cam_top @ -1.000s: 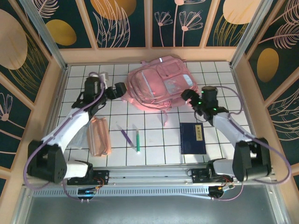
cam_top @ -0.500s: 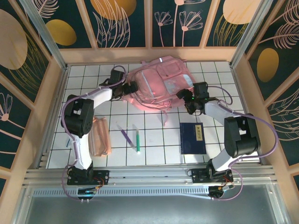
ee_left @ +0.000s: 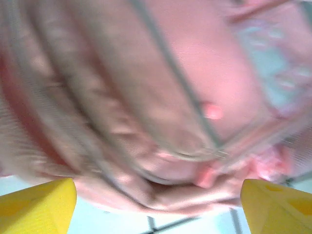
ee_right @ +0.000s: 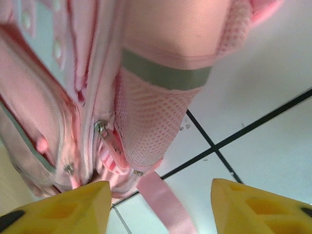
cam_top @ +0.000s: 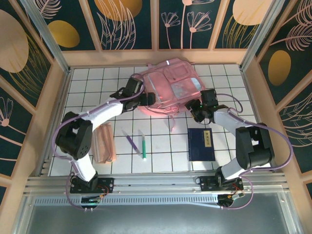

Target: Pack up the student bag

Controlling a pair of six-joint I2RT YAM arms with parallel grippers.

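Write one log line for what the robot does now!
left gripper: open, at large pink fabric backpack | right gripper: open, at its side

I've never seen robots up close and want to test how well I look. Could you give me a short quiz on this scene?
1. True or false: the left gripper and the right gripper both stand open at the bag.
2. How many pens lie in front of the bag?
3. In the top view, what lies right of the pens? A) pouch B) notebook C) bag

Key: 1 true; 2 two, one purple and one green; 3 B.
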